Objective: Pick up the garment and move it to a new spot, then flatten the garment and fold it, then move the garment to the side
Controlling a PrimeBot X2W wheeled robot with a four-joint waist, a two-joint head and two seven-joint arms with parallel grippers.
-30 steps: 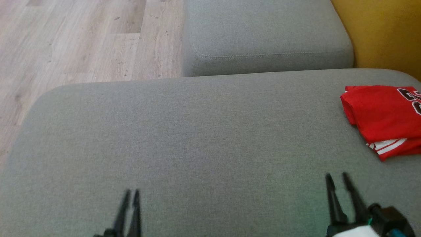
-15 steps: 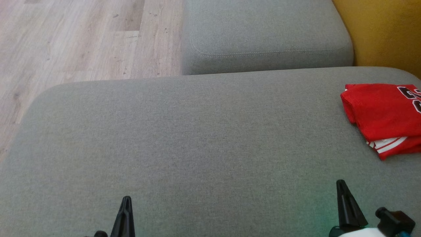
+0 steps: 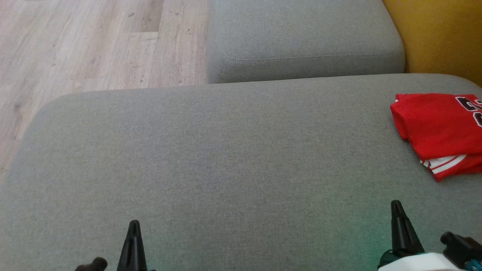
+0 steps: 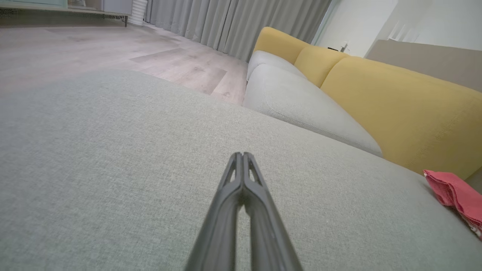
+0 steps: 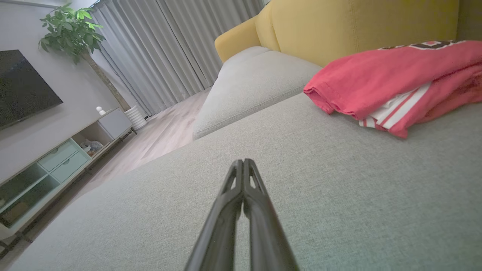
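Hugging the right edge, garment [image 3: 437, 131] borders broad bare cushion [image 3: 226, 158].

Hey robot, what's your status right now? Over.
Left hand shut, empty. Right hand shut, empty. Red garment folded, far right on grey cushion, untouched. Nothing seen in the way.

The head view looks steeply down from high above the grey sofa cushion [image 3: 226, 150], with wood floor [image 3: 94, 45] at its upper left. Both wrist views sit low and close over that same cushion, looking along their own fingers [image 4: 220, 222] toward the yellow backrest [image 4: 395, 105]. All three share the red garment [image 3: 433, 124] at the right.
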